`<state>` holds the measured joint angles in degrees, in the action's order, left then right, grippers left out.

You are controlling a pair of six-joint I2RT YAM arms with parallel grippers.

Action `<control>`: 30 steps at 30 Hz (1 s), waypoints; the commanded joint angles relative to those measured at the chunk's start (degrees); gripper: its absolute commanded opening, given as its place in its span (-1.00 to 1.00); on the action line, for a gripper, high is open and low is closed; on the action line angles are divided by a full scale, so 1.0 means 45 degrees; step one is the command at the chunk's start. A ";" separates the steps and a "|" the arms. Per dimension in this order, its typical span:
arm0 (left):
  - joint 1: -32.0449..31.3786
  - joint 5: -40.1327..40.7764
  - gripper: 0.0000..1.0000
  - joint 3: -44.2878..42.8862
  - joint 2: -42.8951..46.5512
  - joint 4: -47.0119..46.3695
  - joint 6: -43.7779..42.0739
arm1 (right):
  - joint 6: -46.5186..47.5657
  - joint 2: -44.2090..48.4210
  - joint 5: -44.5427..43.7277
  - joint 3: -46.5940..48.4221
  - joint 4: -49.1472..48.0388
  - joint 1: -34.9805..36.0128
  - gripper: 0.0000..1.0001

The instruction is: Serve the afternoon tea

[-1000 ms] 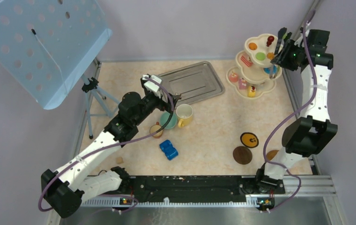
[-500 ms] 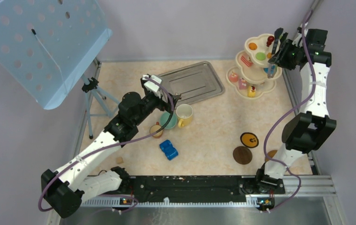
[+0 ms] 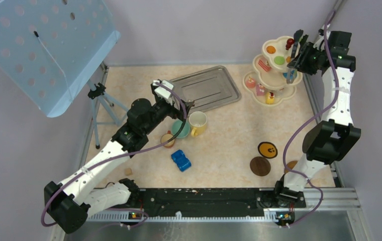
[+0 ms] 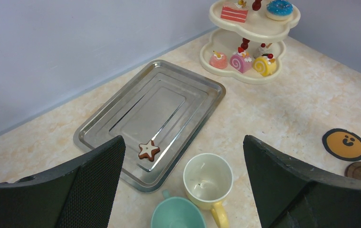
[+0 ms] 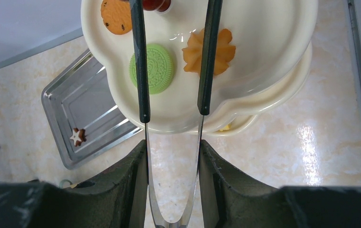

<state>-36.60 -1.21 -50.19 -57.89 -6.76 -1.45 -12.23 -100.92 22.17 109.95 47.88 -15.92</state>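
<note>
The cream three-tier stand [image 3: 281,98] stands at the far right with small toy cakes on every tier. My right gripper [image 3: 303,54] is shut on black tongs [image 5: 141,71] and holds them over the top tier [image 5: 264,38]. The tong arms are spread, one over a green cookie [image 5: 158,68] and the other over an orange flower cookie [image 5: 216,51]; their tips are out of the wrist view. My left gripper [image 4: 182,142] is open and empty, above the yellow-and-cream mug [image 4: 208,178] and teal cup [image 4: 176,214]. A small brown cup [image 3: 167,139] sits beside them.
A steel tray [image 3: 206,88] holds a star cookie [image 4: 148,150]. A smiley coaster [image 3: 267,149] and a brown coaster [image 3: 260,166] lie front right; another [image 3: 292,165] shows by the right arm. A blue toy car [image 3: 181,160] sits mid-front. A tripod [image 3: 101,103] carries a blue perforated board at the left.
My right gripper with the tongs has barely moved and is still over the stand's top tier. The left arm has not moved.
</note>
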 commanded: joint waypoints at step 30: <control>-0.0053 -0.0021 0.97 -0.0149 0.0302 -0.0399 0.0059 | 0.0701 0.4577 -0.1922 -0.1260 -0.0810 0.1363 -0.20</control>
<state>-36.60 -1.21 -50.19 -57.89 -6.76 -1.45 -11.64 -88.62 14.52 106.02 47.53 -15.03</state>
